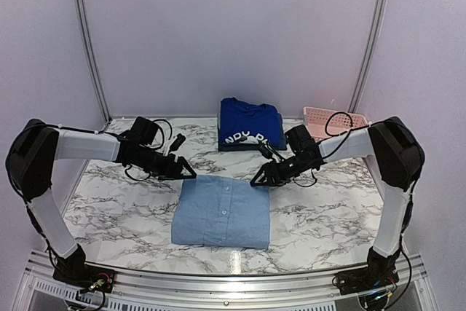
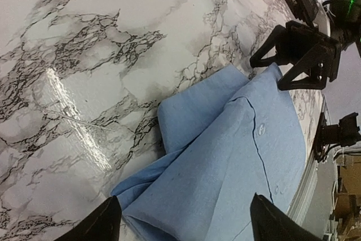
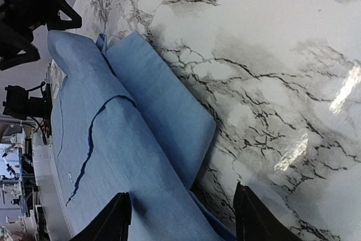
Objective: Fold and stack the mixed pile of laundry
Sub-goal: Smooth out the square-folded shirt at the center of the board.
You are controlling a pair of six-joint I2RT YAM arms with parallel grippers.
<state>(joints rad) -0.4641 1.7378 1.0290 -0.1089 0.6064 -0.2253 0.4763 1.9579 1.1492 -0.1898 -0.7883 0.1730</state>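
A light-blue collared shirt (image 1: 221, 211) lies folded flat on the marble table, buttons up. A folded royal-blue T-shirt (image 1: 250, 123) with white lettering sits on a dark folded piece at the back. My left gripper (image 1: 191, 174) is open at the shirt's far left corner; in the left wrist view (image 2: 183, 218) its jaws straddle that corner. My right gripper (image 1: 256, 180) is open at the far right corner; in the right wrist view (image 3: 181, 218) one finger (image 3: 110, 218) rests over the cloth (image 3: 113, 139).
A pink lattice basket (image 1: 331, 121) stands at the back right, behind the right arm. The marble table (image 1: 124, 202) ends at a metal rail along the near edge. White walls close the back and sides.
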